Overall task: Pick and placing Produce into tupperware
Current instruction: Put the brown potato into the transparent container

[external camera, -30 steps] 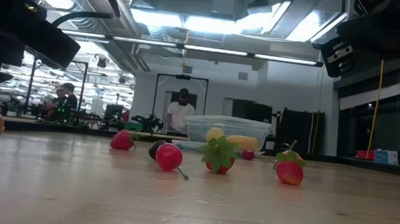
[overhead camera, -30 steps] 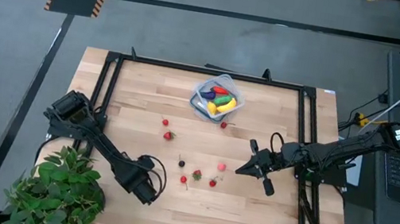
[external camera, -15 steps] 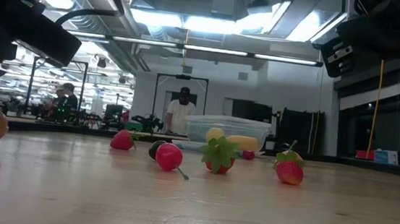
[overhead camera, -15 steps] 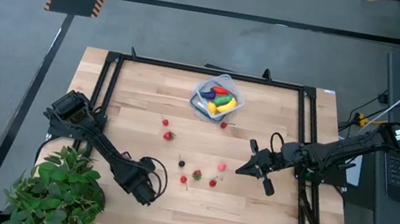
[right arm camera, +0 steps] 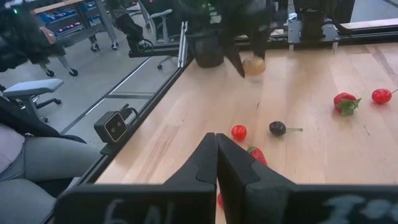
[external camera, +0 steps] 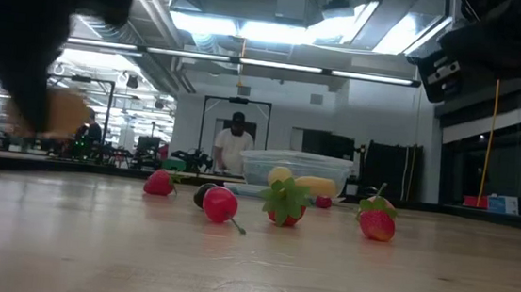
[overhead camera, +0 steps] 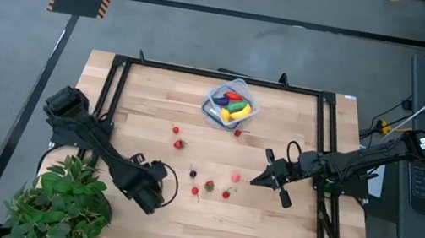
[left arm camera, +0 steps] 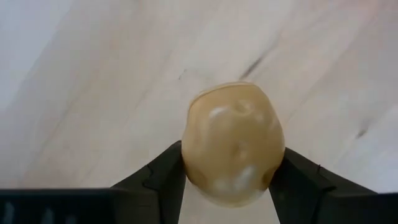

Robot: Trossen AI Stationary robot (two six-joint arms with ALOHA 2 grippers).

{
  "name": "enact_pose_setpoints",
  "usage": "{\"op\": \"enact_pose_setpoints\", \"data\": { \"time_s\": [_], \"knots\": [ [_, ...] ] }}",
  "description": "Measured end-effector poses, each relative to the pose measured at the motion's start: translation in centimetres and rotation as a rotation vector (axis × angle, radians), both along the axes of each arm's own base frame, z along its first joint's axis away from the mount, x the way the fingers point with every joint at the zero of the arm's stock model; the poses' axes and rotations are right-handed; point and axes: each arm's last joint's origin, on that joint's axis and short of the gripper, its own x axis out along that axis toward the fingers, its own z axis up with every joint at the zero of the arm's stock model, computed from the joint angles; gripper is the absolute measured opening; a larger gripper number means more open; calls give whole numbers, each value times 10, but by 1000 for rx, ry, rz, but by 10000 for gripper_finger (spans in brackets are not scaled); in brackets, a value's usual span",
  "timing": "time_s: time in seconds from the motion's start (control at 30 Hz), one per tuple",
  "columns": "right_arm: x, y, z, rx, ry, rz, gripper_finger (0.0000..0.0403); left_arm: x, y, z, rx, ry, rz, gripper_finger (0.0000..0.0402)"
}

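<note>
Left claw [left arm camera: 231,180] lifted off table, clamping tan potato [left arm camera: 233,151]

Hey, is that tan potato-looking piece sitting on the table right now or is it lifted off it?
Lifted. The left gripper is shut on the tan piece, and the low view shows it hanging above the table.

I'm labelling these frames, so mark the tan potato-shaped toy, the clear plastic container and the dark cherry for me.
tan potato-shaped toy [left arm camera: 233,144]: left wrist view, middle of its glossy skin.
clear plastic container [overhead camera: 250,102]: high view, right rim.
dark cherry [right arm camera: 277,128]: right wrist view, centre of the round fruit.
</note>
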Motion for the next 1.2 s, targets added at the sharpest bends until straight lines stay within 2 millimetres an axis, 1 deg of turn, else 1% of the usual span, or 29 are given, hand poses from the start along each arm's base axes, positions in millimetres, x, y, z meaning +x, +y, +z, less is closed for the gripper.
{"op": "enact_pose_setpoints", "data": {
  "time_s": [0.1,0.23,0.3,0.53,0.67,0.77,0.87,1.0,1.1,1.2],
  "knots": [
    [0,0,0,-1,4,0,4,-2,0,19,22,-120,-44,180],
    [0,0,0,-2,4,0,4,-4,-5,41,56,-290,-128,180],
    [0,0,0,-2,4,0,4,-4,-7,49,104,-361,-167,180],
    [0,0,-1,-5,4,1,4,5,-15,59,244,-516,-276,180],
    [0,0,-1,-5,4,1,4,14,-13,62,359,-569,-297,180],
    [0,0,-1,-3,5,0,4,24,-10,66,366,-604,-318,180],
    [0,0,-1,-2,5,0,4,32,-8,64,362,-664,-359,180],
    [0,0,-1,-2,5,1,4,38,-6,52,309,-801,-461,180],
    [0,0,-1,-2,5,1,4,39,3,39,289,-921,-511,180],
    [0,0,-1,-2,5,1,4,38,12,34,275,-1029,-547,180]
  ]
}}
